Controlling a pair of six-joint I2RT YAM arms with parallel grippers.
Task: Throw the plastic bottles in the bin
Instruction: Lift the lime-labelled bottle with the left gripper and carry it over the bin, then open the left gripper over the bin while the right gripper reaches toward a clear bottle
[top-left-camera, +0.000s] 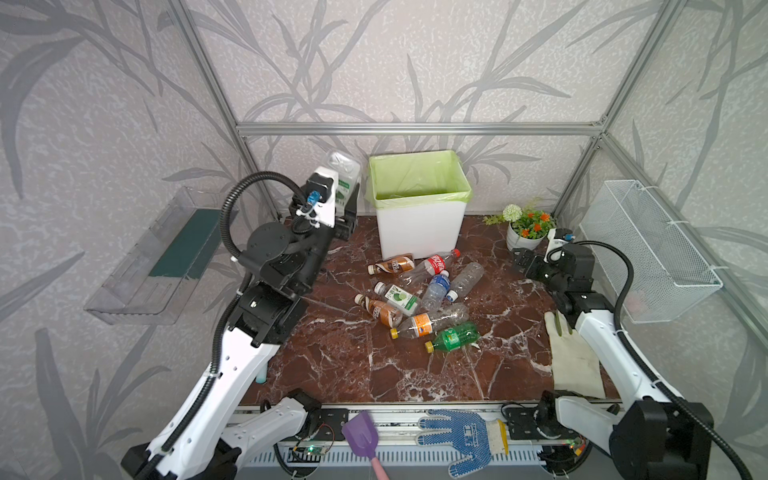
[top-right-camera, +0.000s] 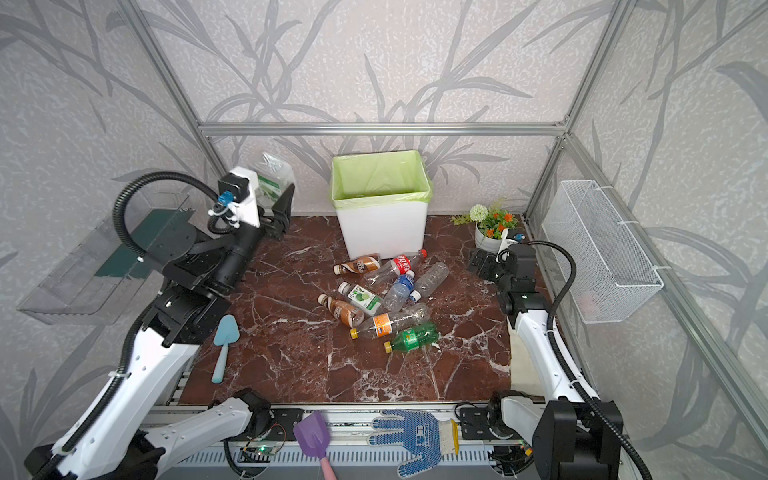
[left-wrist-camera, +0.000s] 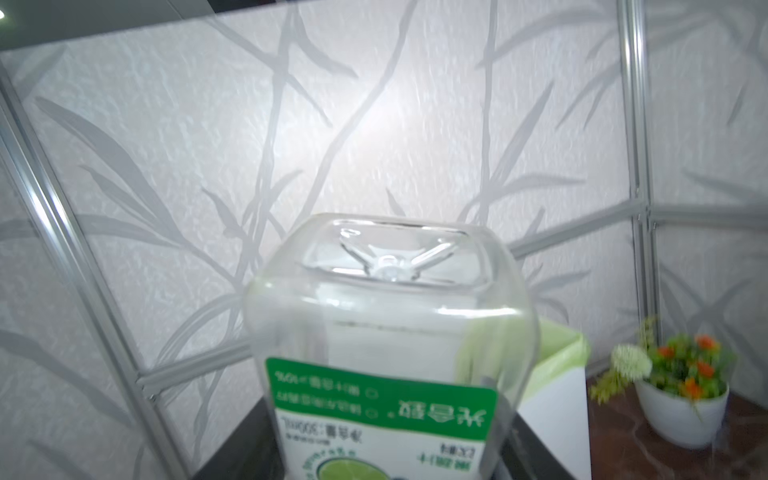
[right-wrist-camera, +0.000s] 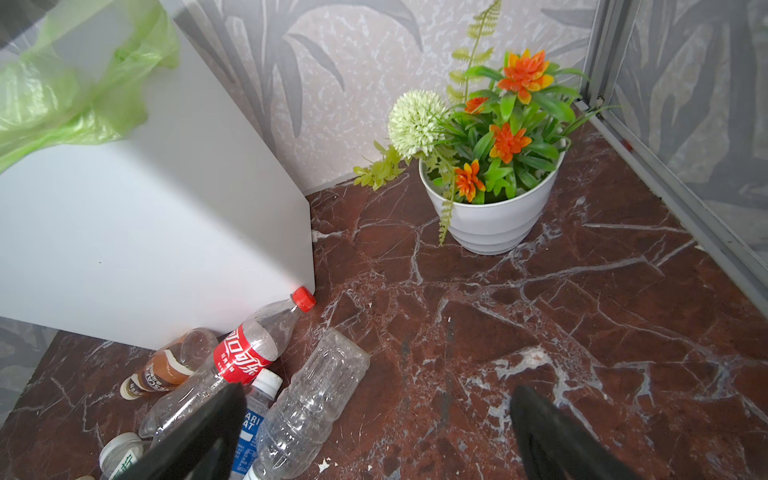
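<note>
Bench (top-left-camera: 332, 365): red marble. Bin (top-left-camera: 419, 226): mid back edge, mouth open. Loose plastic bottles (top-left-camera: 419, 291): heaped mid-bench, before the bin. Held bottle (top-left-camera: 347, 174): clamped base-up in left hand (top-left-camera: 345, 197), aloft near back-left corner; best carried fully over the mouth before release. Right hand (top-left-camera: 518, 261): spread wide, empty, by right edge.

The square clear bottle (left-wrist-camera: 386, 316), raised at the far left, carries a green-and-white label of Chinese print, upside down in the left wrist view; "300mL" reads clearly. The red-label bottle (right-wrist-camera: 243, 353), far in the heap, bears white Chinese Coca-Cola script. The blue-label bottle (right-wrist-camera: 255, 419) beside it shows only "ARI" and "AT". The blue dotted glove (top-left-camera: 457, 432) at the near edge has white characters too small to read.
</note>
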